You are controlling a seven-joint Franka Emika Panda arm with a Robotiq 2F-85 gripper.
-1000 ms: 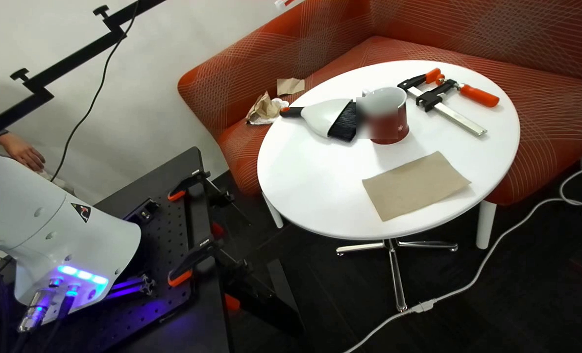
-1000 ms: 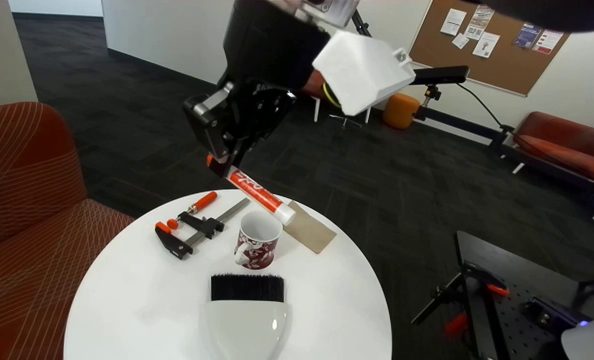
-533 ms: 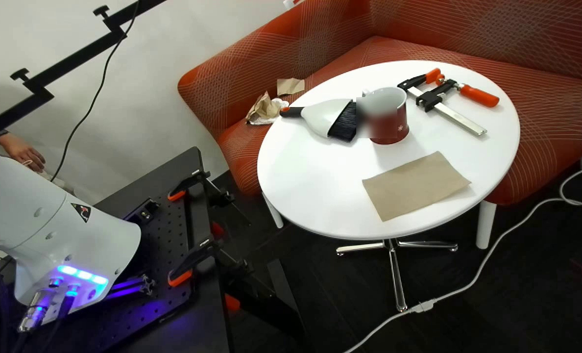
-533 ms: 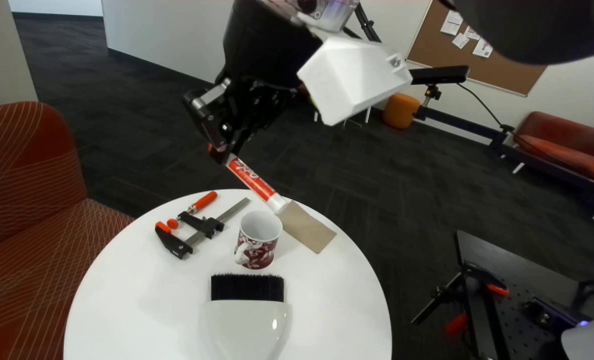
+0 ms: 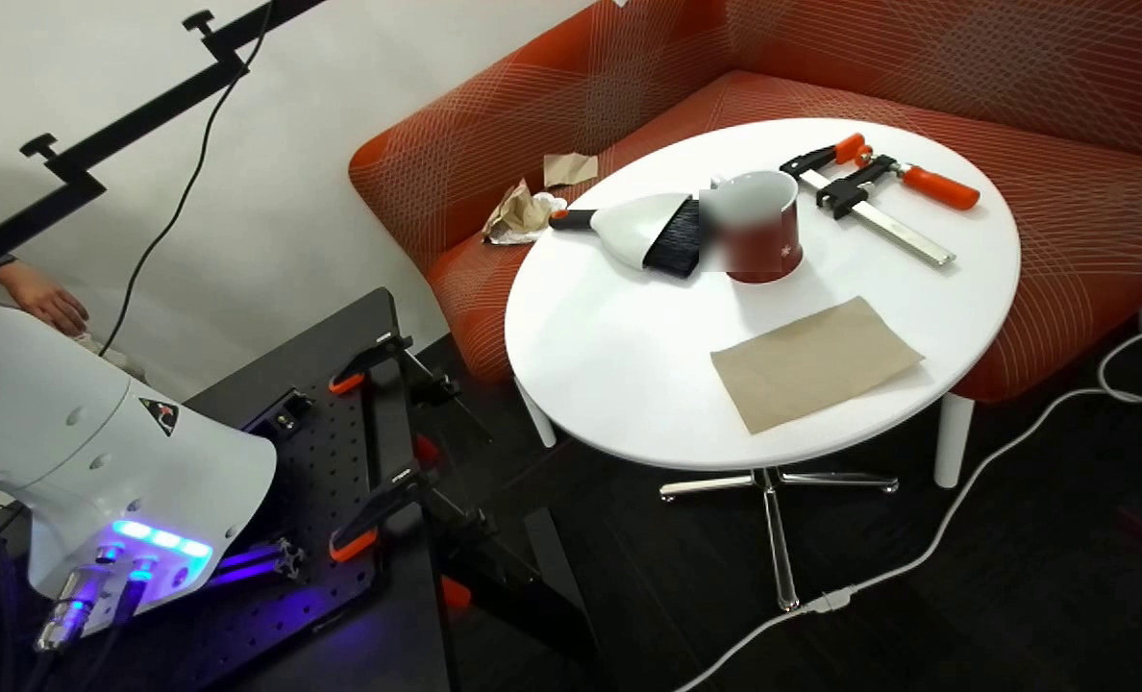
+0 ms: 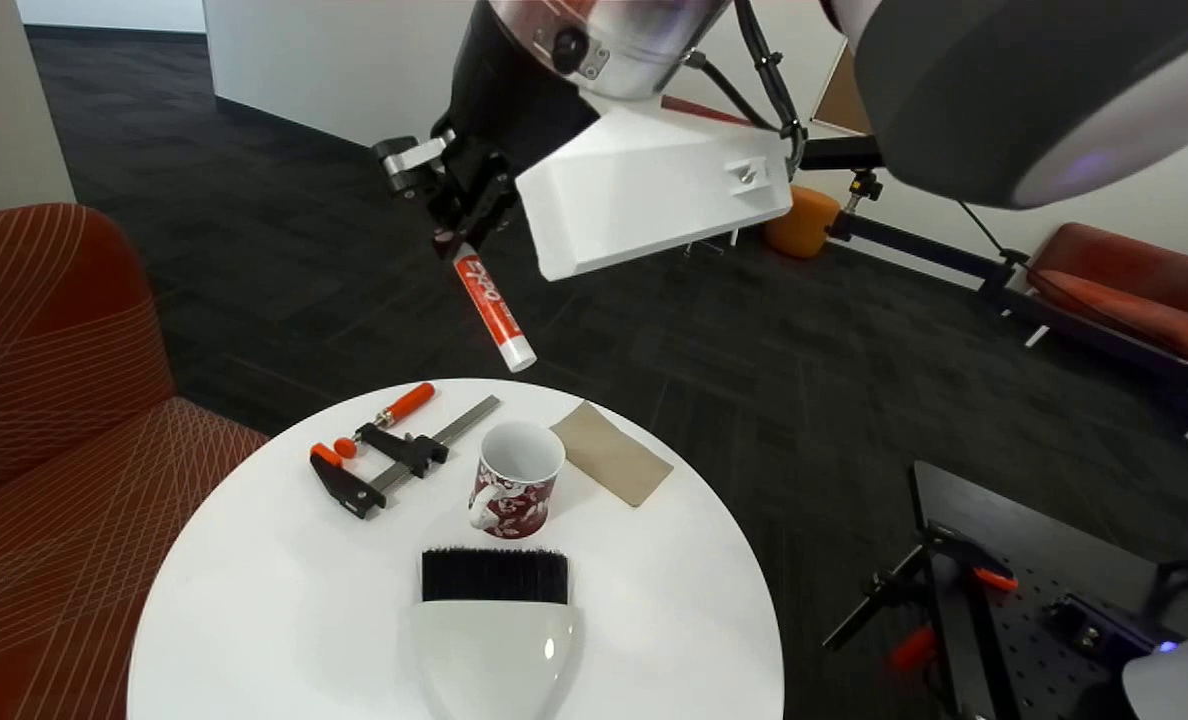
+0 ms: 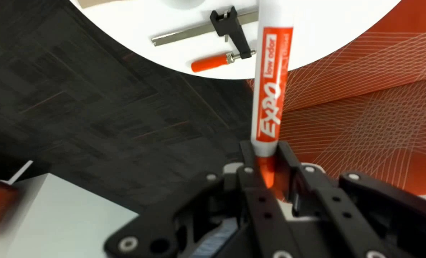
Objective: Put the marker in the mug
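Observation:
The marker [image 6: 491, 310] is white and red with Expo lettering. It also shows in the wrist view [image 7: 272, 82]. My gripper [image 6: 452, 245] is shut on its orange-red tip end, with the fingers on both sides in the wrist view [image 7: 265, 148]. The marker hangs tilted, white end down, in the air above and behind the mug as an exterior view shows it. The squat dark red mug [image 6: 519, 495] with a white inside stands upright on the table; it also shows in an exterior view [image 5: 782, 245], partly blurred, where my gripper is out of view.
The round white table [image 5: 609, 384] also bears a bar clamp [image 5: 855, 197] with orange handles, a dustpan brush [image 5: 643, 231] beside the mug, and a brown paper sheet [image 5: 816, 363]. A red sofa [image 5: 917, 106] stands behind the table.
In an exterior view my gripper has turned and the marker has risen; its white end has moved up and left, and it hangs more steeply. The mug has not moved.

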